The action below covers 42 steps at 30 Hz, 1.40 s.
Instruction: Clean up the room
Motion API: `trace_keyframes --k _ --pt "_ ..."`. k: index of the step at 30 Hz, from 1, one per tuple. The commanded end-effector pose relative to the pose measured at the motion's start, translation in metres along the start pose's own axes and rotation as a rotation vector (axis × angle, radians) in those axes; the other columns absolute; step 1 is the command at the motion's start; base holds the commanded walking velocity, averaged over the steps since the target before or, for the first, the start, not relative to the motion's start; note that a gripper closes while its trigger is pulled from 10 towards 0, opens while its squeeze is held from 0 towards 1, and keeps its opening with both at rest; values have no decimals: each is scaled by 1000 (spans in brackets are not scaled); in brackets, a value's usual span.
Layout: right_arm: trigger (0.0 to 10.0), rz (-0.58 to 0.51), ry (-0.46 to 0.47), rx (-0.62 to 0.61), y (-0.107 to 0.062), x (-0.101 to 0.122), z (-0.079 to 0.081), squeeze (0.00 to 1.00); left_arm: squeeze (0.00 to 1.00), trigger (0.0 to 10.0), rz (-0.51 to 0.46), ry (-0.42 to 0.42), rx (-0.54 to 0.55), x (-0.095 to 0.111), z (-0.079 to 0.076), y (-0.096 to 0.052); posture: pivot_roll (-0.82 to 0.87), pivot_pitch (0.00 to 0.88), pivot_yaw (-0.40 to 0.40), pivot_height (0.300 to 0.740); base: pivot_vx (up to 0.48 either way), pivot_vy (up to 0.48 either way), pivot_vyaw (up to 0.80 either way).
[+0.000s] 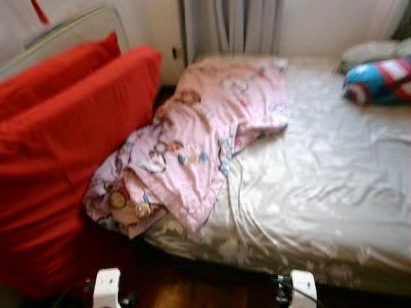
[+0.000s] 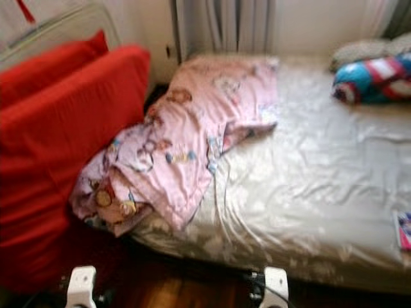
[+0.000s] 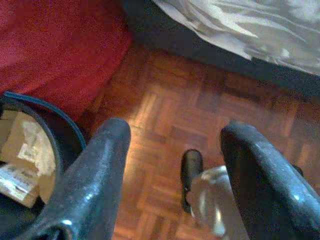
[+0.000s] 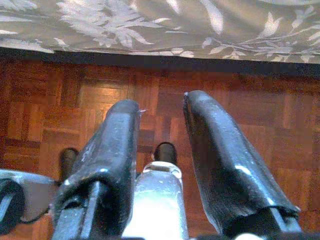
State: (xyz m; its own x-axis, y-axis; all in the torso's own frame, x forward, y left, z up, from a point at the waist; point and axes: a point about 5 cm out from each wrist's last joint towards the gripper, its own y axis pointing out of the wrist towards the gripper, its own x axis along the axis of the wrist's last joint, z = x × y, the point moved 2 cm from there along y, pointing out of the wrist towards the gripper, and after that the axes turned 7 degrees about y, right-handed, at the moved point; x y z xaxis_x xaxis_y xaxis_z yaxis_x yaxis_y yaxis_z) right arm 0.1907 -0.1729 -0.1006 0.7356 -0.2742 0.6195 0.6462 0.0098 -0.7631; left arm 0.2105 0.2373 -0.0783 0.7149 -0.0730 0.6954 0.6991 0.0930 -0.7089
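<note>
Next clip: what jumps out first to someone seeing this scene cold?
The crumpled pink patterned blanket heaped on the left part of the bed, spilling over the edge of the pale silky sheet. Beside it on the left, big red cushions stand against the bed. A blue, red and white bundle lies at the bed's far right.

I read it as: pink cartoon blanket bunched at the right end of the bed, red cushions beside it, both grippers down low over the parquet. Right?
One slip: the pink blanket is bunched at the left end of the bed, not the right, as the left eye view shows. The rest holds: red cushions beside it, left gripper and right gripper low over the parquet.
</note>
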Motion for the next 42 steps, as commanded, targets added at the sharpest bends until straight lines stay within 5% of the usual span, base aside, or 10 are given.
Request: trace_keyframes --k 1,11,42 --pt "10000 2 -3 14 1 -1 6 0 0 10000 38 6 13 -11 5 -3 29 78 33 740 0 0 0" --pt "10000 -16 -21 19 1 3 6 0 0 10000 32 -8 10 -10 4 -3 31 73 27 740 0 0 0" --pt "10000 -56 -25 32 4 17 7 0 0 10000 28 -48 15 -7 -1 -1 24 12 12 740 0 0 694"
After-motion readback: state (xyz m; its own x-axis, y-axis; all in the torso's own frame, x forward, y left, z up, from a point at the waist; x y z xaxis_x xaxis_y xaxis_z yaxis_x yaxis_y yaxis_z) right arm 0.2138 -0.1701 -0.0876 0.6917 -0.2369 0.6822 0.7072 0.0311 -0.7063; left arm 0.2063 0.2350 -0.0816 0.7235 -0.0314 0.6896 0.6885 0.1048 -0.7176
